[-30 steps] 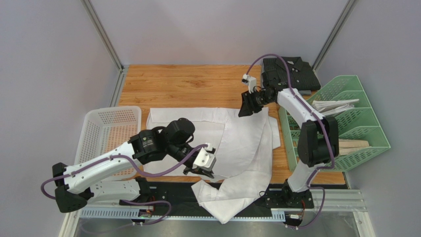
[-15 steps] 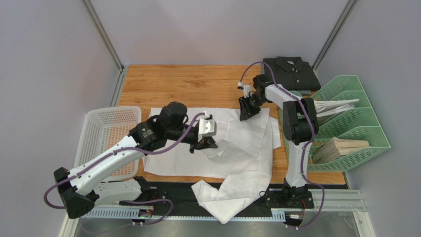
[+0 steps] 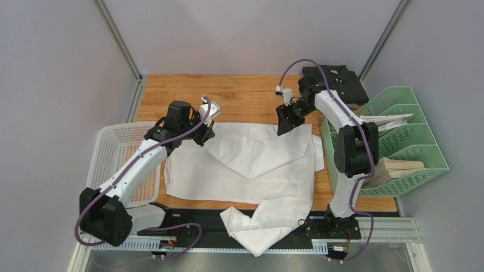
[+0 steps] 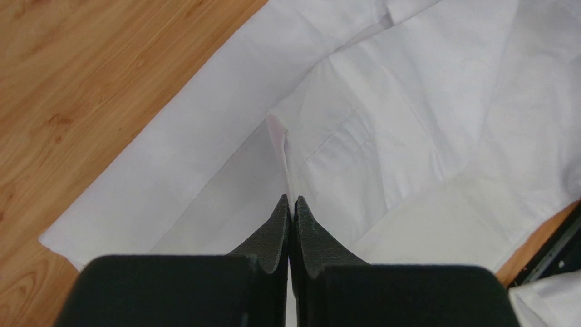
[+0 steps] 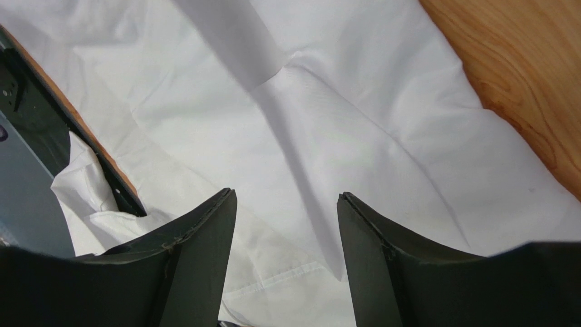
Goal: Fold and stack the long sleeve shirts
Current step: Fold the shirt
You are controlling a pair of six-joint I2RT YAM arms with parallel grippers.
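Left end effector (image 4: 292, 203) pinches the white shirt (image 4: 409, 102) — right end effector (image 5: 286, 196) gapes above it.

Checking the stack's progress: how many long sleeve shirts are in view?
2. The white shirt lies spread in the middle, part hanging over the near edge; the dark shirt sits folded at the far right corner.

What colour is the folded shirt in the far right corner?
Folded shirt: dark charcoal, clearest in the top view.
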